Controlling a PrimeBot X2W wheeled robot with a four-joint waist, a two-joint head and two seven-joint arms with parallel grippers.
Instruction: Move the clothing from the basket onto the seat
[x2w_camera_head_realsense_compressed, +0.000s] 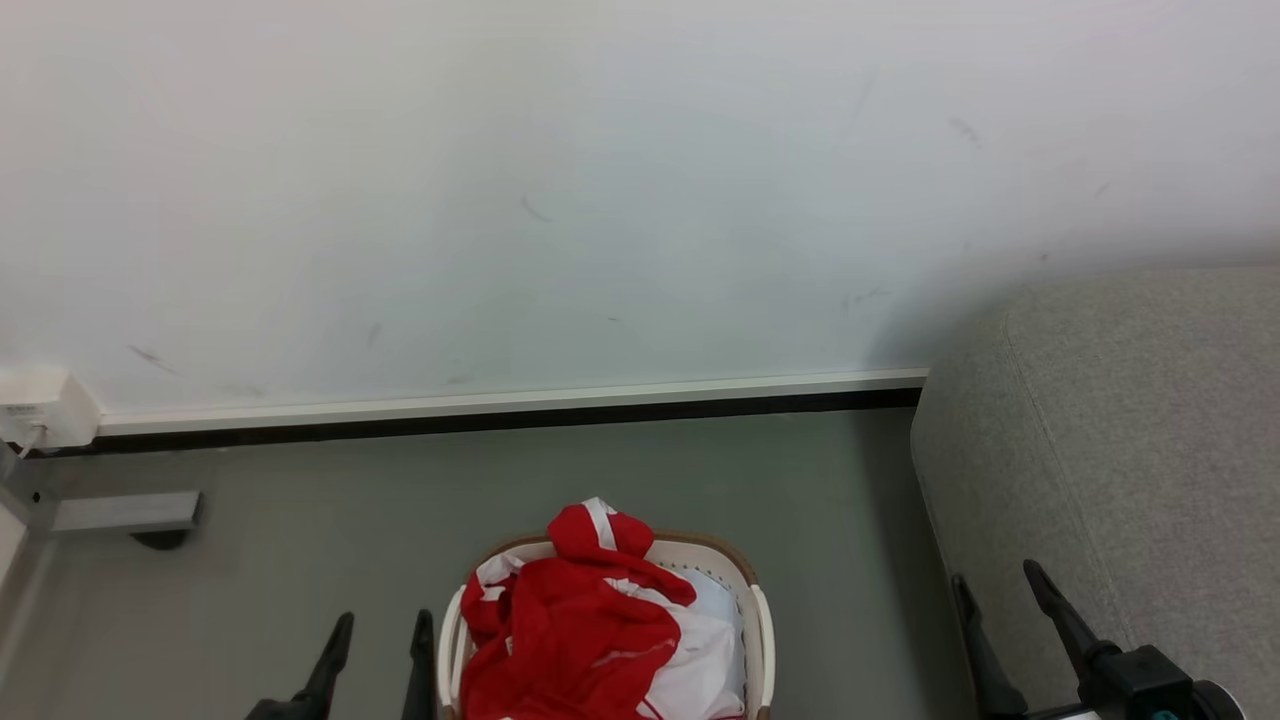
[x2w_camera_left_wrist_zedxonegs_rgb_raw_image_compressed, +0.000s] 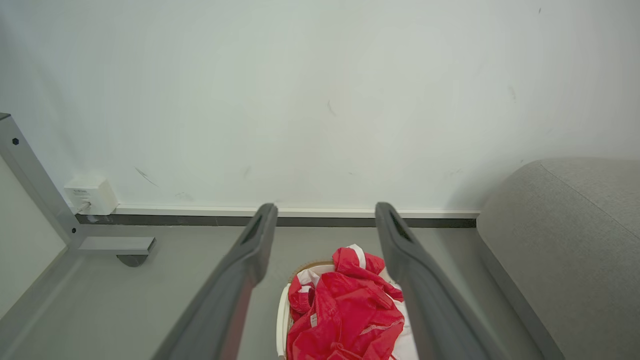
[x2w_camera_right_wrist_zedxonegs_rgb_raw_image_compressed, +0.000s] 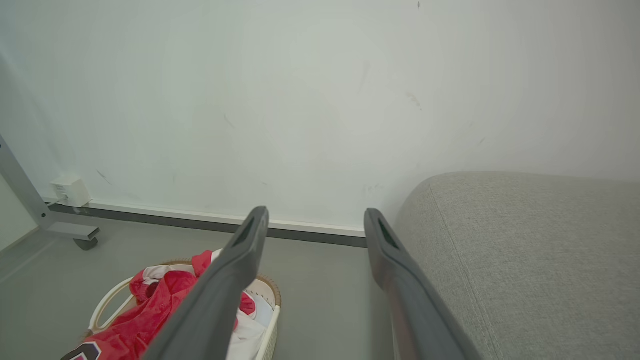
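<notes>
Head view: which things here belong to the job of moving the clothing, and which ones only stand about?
Of the job: red clothing, cream-white laundry basket, grey sofa seat, open left gripper, open right gripper.
Only standing about: white box on the wall, grey metal frame foot, skirting board.

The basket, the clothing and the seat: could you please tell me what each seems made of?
The basket looks like smooth cream plastic: a rigid moulded rim with small holes. The clothing seems thin, slightly shiny red fabric with white bands, probably synthetic; it crumples softly. The seat appears upholstered in coarse grey woven cloth, matte, with a visible seam.
</notes>
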